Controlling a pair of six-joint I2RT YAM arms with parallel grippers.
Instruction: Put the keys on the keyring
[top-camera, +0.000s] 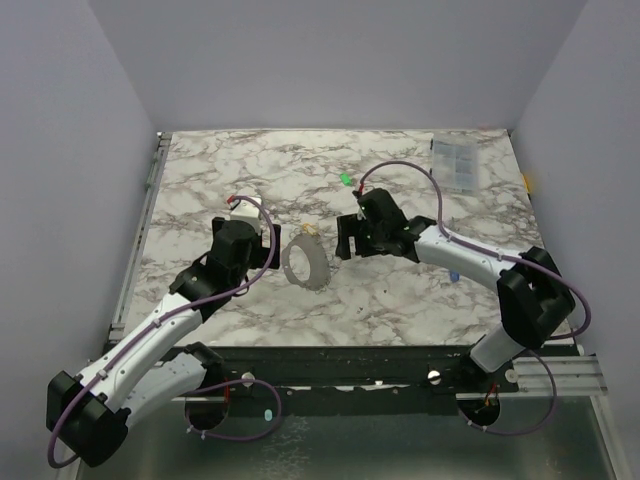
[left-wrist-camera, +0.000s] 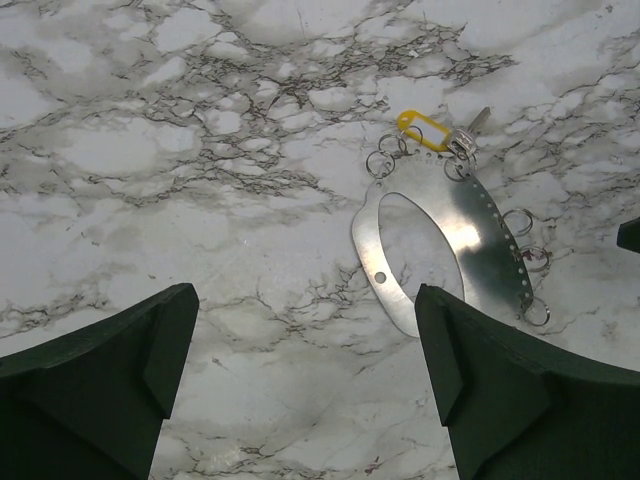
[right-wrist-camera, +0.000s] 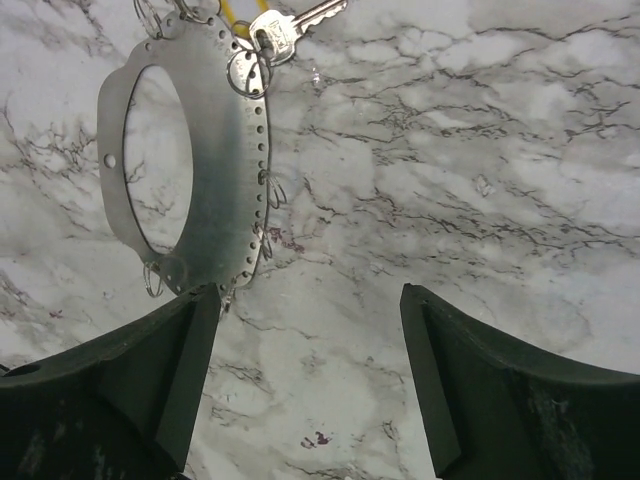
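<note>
The keyring (top-camera: 305, 262) is a flat grey metal loop with small split rings along its rim, lying mid-table between my two grippers. The pale yellow key (left-wrist-camera: 423, 130) lies at the loop's far end, and its silver head (right-wrist-camera: 290, 30) sits by a small ring at the rim. The bright green key (top-camera: 346, 180) lies alone on the marble behind the right gripper. My left gripper (top-camera: 268, 250) is open and empty, just left of the loop (left-wrist-camera: 480, 240). My right gripper (top-camera: 345, 240) is open and empty, just right of the loop (right-wrist-camera: 220, 150).
A clear rectangular plastic box (top-camera: 456, 160) lies at the back right. A blue stick (top-camera: 452, 275) shows beside the right arm. The marble table (top-camera: 200, 180) ends at metal rails on the left and near sides.
</note>
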